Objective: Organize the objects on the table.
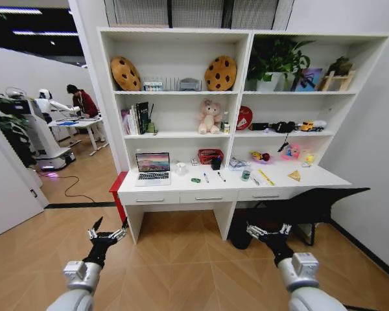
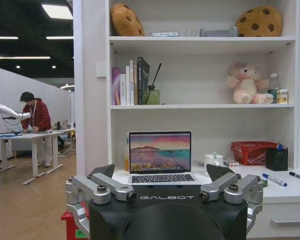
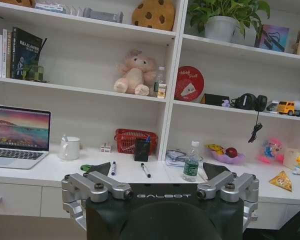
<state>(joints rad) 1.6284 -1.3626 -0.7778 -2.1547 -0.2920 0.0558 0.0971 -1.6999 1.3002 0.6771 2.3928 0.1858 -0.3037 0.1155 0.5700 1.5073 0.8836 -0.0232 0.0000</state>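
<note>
Both my grippers hang spread and empty, short of the long white desk [image 1: 181, 190]; everything to sort lies ahead of them and lower

Head view: left gripper [image 1: 107, 231] sits in front of the desk's left end, nearer the one slim silver laptop [image 1: 153, 168] at that end; right gripper [image 1: 269, 229] hangs in front of the right part, nearer the one clear green-labelled bottle [image 1: 246, 175] and one yellow ruler [image 1: 266, 177], whose long axis runs slantwise from back to front edge. Left wrist view: jaws apart, laptop [image 2: 160, 157] dead ahead, two markers [image 2: 274, 179] at the far right. Right wrist view: jaws apart, bottle [image 3: 191, 162] straight ahead, two markers [image 3: 145, 170] and one tiny green toy car [image 3: 86, 167] near the front edge
</note>
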